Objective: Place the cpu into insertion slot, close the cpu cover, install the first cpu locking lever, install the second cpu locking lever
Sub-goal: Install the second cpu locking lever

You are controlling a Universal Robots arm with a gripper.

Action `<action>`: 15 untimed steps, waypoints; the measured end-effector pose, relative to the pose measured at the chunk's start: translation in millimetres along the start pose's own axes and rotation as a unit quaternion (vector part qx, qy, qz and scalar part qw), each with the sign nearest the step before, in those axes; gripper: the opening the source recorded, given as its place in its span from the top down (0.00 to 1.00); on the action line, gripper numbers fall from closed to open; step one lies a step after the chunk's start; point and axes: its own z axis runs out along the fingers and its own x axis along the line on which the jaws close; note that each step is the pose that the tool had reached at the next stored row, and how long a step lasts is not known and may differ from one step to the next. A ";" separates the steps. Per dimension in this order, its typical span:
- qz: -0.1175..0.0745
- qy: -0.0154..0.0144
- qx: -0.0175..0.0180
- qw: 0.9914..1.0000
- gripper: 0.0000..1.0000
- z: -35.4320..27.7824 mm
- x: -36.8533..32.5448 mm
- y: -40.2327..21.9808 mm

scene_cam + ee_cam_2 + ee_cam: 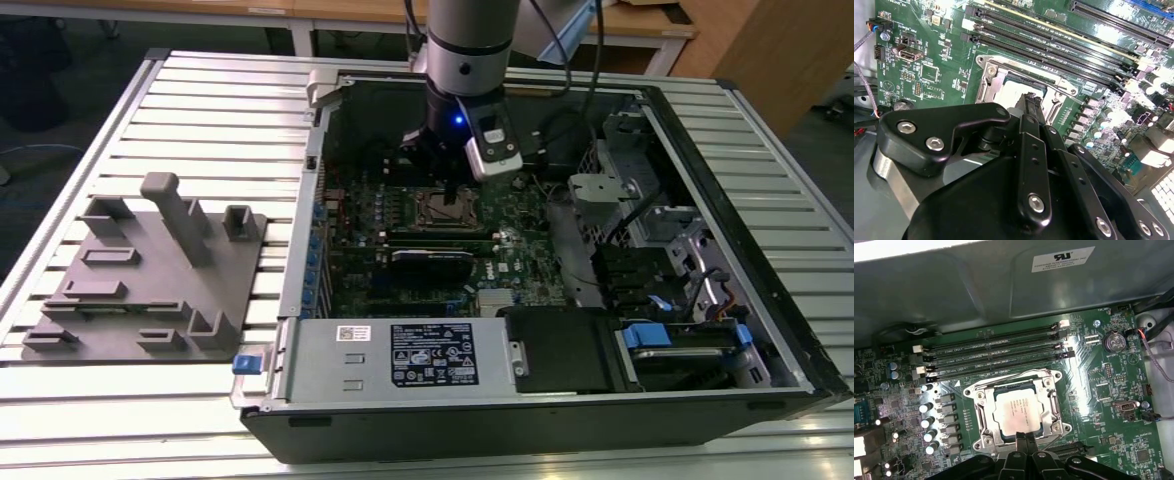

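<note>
arm upright, hand (1025,439) pointing down, fingers together.

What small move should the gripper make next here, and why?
Probably a short press on the cpu cover near the gripper. In the first wrist view the cpu already lies in the insertion slot with the silvery frame around it, and the fingertips, close together, sit at the frame's edge. Whether the cover is fully down is not clear.

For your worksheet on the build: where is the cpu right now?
The cpu sits in the insertion slot on the green board, just below the long black memory slots in the first wrist view, with the claw at its edge.
</note>
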 end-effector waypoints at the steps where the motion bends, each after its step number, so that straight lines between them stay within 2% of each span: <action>1: 0.000 0.000 0.000 1.000 0.89 -0.1 0.0 0.0; 5: 0.000 0.000 0.000 1.000 0.89 -0.3 -0.2 -0.8; 15: 0.000 0.000 0.000 1.000 0.89 -0.5 -1.9 -9.3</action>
